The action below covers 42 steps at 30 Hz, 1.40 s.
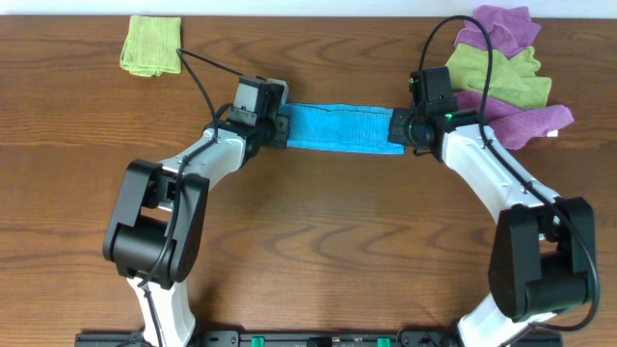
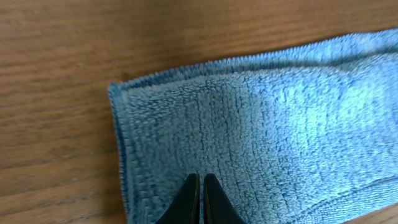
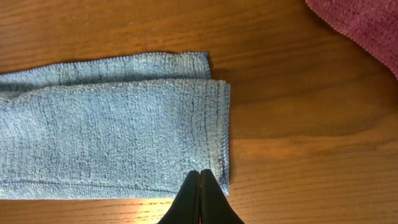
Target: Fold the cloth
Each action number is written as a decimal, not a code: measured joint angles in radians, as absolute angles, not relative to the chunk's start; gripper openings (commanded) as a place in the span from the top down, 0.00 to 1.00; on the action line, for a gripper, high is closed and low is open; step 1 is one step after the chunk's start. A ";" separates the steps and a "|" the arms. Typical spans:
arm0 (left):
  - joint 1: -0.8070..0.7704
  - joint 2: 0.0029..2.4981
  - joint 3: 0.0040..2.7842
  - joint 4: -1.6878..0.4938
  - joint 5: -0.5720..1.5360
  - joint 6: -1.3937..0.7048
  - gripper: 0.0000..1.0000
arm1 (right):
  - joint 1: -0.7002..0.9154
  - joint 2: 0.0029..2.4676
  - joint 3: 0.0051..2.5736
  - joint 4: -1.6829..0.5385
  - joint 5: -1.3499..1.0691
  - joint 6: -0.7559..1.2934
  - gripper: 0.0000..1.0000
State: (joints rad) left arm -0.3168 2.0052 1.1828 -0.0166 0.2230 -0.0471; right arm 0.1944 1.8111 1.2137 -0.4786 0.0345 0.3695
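Note:
The sky-blue cloth (image 1: 337,128) lies on the wooden table as a long, narrow folded strip running left to right. My left gripper (image 1: 280,130) is at its left end and my right gripper (image 1: 397,130) at its right end. The left wrist view shows the cloth (image 2: 261,124) flat under the left gripper (image 2: 201,177), whose tips are slightly apart and hold no fabric. In the right wrist view the right gripper (image 3: 199,173) is shut over the near right corner of the cloth (image 3: 112,137). A lower layer sticks out along the far edge.
A lime-green cloth (image 1: 151,44) lies at the back left. At the back right, just behind the right arm, sits a pile of purple and lime-green cloths (image 1: 506,67). A purple cloth's corner (image 3: 360,25) shows in the right wrist view.

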 measured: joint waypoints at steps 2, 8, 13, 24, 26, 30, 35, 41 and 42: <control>-0.322 2.017 1.183 -0.016 0.220 -0.047 0.94 | 0.194 1.811 1.214 -0.480 0.035 0.369 0.99; -0.330 2.038 1.187 -0.027 0.175 -0.047 0.94 | 0.195 1.811 1.214 -0.520 0.035 0.366 0.99; -0.337 2.037 1.209 -0.100 0.094 -0.047 0.95 | 0.195 1.811 1.214 -0.555 0.036 0.339 0.99; -0.337 2.017 1.243 -0.303 -0.037 -0.048 0.94 | 0.195 1.811 1.214 -0.547 -0.002 0.275 0.85; -0.337 2.014 1.245 -0.328 -0.046 -0.054 0.94 | 0.193 1.811 1.214 -0.514 -0.045 0.251 0.77; -0.337 2.013 1.246 -0.337 -0.053 -0.063 0.94 | 0.159 1.813 1.215 -0.437 -0.179 0.222 0.54; -0.337 2.013 1.246 -0.337 -0.050 -0.078 0.95 | 0.062 1.847 1.217 -0.400 -0.380 0.213 0.32; -0.336 2.012 1.246 -0.338 -0.041 -0.082 0.94 | 0.010 1.959 1.217 -0.397 -0.563 0.211 0.23; -0.335 2.012 1.246 -0.338 -0.040 -0.082 0.94 | 0.010 1.971 1.217 -0.390 -0.581 0.212 0.22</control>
